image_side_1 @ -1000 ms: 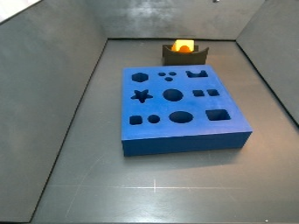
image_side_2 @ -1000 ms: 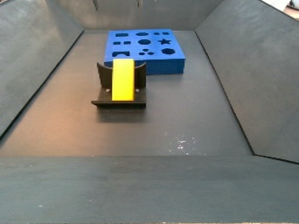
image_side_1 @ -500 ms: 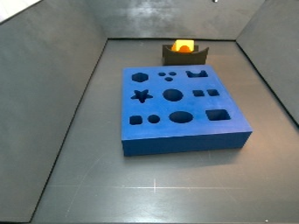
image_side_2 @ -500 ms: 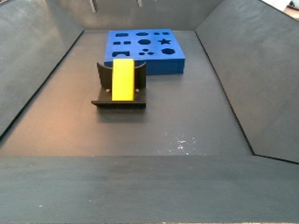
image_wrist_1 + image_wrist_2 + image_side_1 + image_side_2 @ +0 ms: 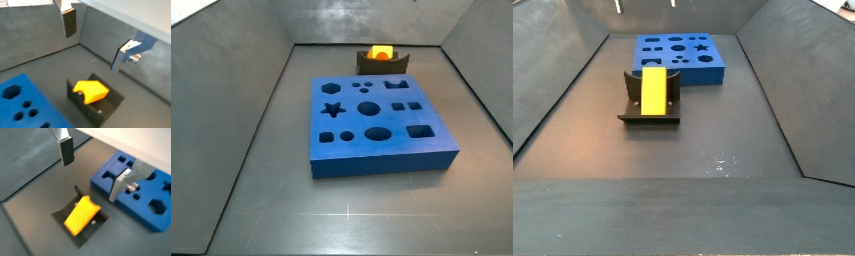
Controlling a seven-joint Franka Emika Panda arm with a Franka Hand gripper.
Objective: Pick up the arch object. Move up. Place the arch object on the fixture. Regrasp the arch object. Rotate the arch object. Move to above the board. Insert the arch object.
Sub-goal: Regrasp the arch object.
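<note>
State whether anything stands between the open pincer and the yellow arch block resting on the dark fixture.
Nothing visible does. The pincer hangs open above the yellow arch block on the dark notched fixture, with only empty space between them.

Arch object (image 5: 652,92) yellow, orange-tinged; fixture (image 5: 648,117) dark, perhaps grey-brown; board (image 5: 378,125) blue.

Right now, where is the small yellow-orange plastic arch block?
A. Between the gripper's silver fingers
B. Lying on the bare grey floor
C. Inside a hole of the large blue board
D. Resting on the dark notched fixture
D. The arch block rests on the fixture, beside the blue board; the gripper hangs above it, open and holding nothing.
</note>
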